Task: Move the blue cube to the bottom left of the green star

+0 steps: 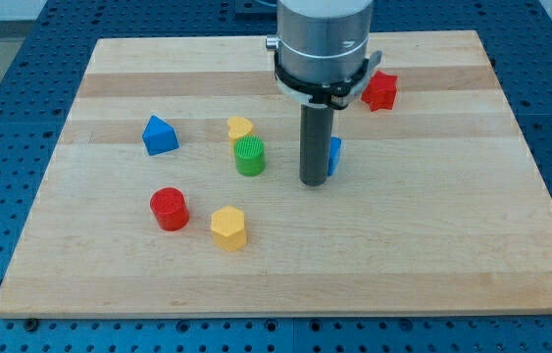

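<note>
Near the middle of the pale wooden board, you see my tip resting on the surface, the dark rod rising straight into the grey cylinder of the arm above. It has no jaws to open or close and holds nothing; it only presses sideways. Touching the rod on the view's right, a small blue block peeks out, mostly hidden, so you cannot confirm its shape. Just to the view's left of my tip stands a green ribbed cylinder, with a yellow heart-shaped block touching it above. Farther left sits a blue house-shaped block. Below these lie a red cylinder and a yellow hexagonal block. Up by the arm's right side sits a red block. You cannot pick out a green star.
</note>
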Controlling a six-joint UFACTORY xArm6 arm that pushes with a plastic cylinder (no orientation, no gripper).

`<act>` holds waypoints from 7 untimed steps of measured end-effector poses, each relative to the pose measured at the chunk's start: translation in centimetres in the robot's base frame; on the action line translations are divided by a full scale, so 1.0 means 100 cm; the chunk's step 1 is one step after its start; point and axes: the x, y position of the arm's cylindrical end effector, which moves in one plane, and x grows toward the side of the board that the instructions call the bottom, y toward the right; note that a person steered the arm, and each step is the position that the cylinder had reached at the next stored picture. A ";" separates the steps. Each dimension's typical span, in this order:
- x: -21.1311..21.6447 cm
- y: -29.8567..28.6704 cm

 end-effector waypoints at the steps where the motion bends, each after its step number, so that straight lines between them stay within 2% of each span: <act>1: -0.008 0.025; 2: -0.012 0.050; 4: -0.056 0.010; 7: -0.113 0.003</act>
